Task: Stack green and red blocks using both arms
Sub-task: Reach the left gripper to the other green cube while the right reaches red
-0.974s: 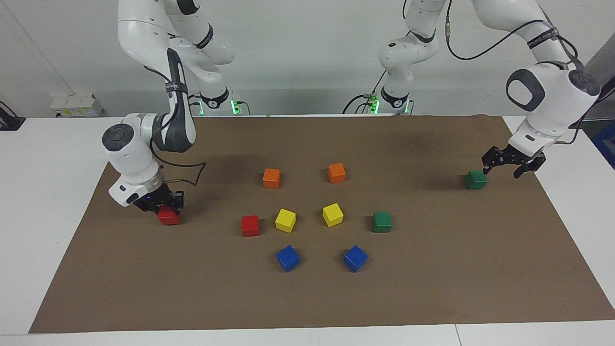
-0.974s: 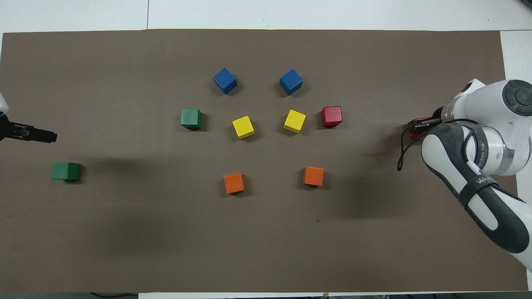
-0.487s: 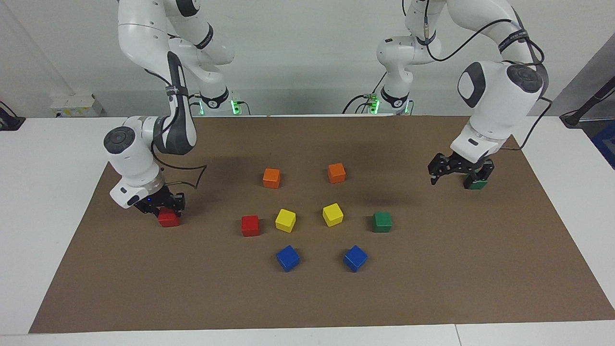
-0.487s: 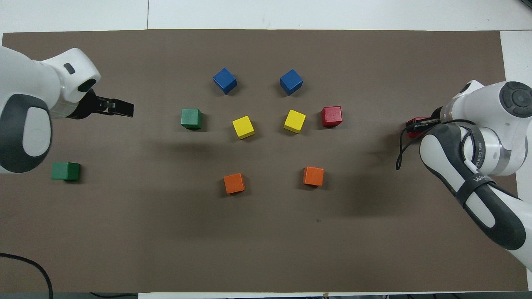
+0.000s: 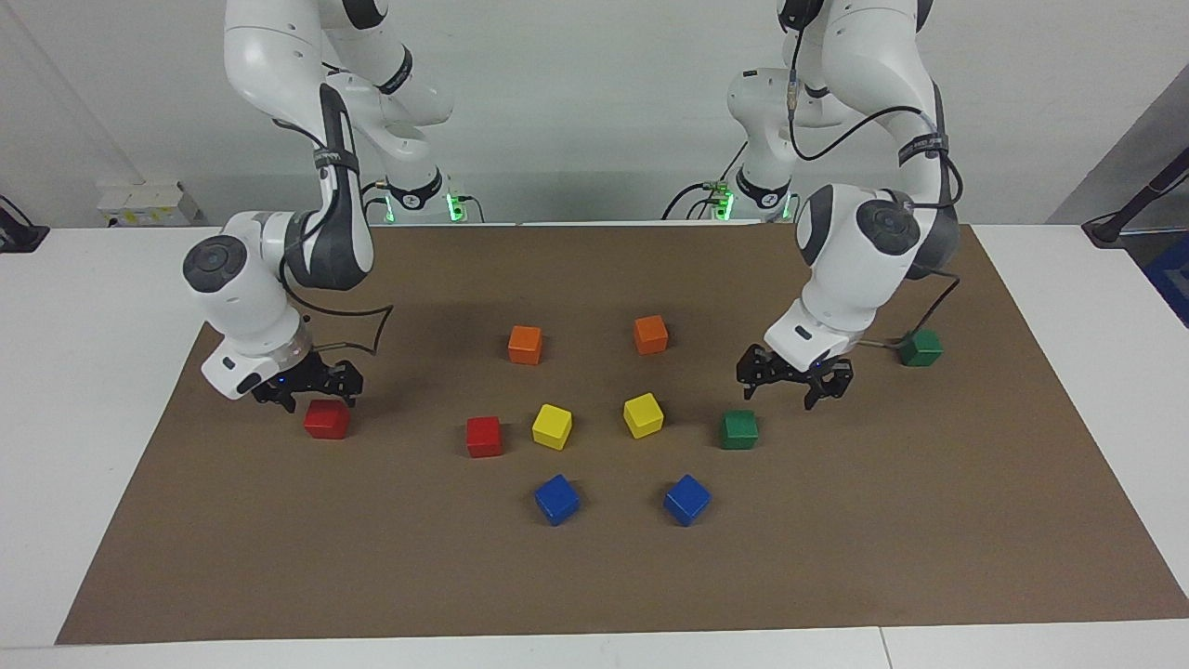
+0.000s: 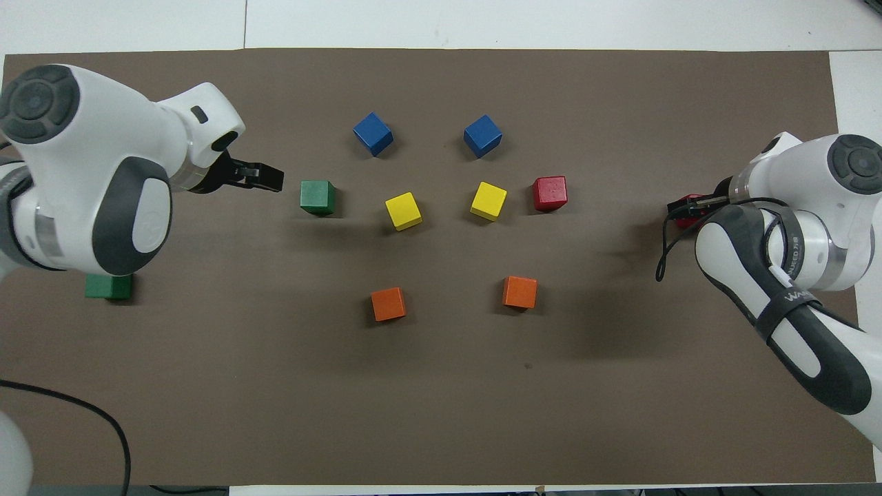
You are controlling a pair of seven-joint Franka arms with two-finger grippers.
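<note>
Two green blocks lie on the brown mat: one [image 5: 738,429] [image 6: 318,197] beside the yellow cubes, the other [image 5: 920,348] [image 6: 109,286] toward the left arm's end. My left gripper [image 5: 791,390] [image 6: 260,178] hangs open low over the mat between them, close to the first, touching neither. One red block [image 5: 484,436] [image 6: 550,193] sits beside the other yellow cube. The second red block [image 5: 327,419] lies toward the right arm's end, largely hidden in the overhead view. My right gripper [image 5: 311,397] stands open just above it, fingers clear of it.
Two orange cubes [image 5: 525,344] [image 5: 650,334] lie nearer to the robots, two yellow cubes [image 5: 552,426] [image 5: 643,414] in the middle, and two blue cubes [image 5: 556,499] [image 5: 686,499] farthest out. The brown mat [image 5: 594,576] covers most of the white table.
My left arm swung from the end green block toward the middle one and came lower. My right gripper opened, let go of the red block and rose slightly.
</note>
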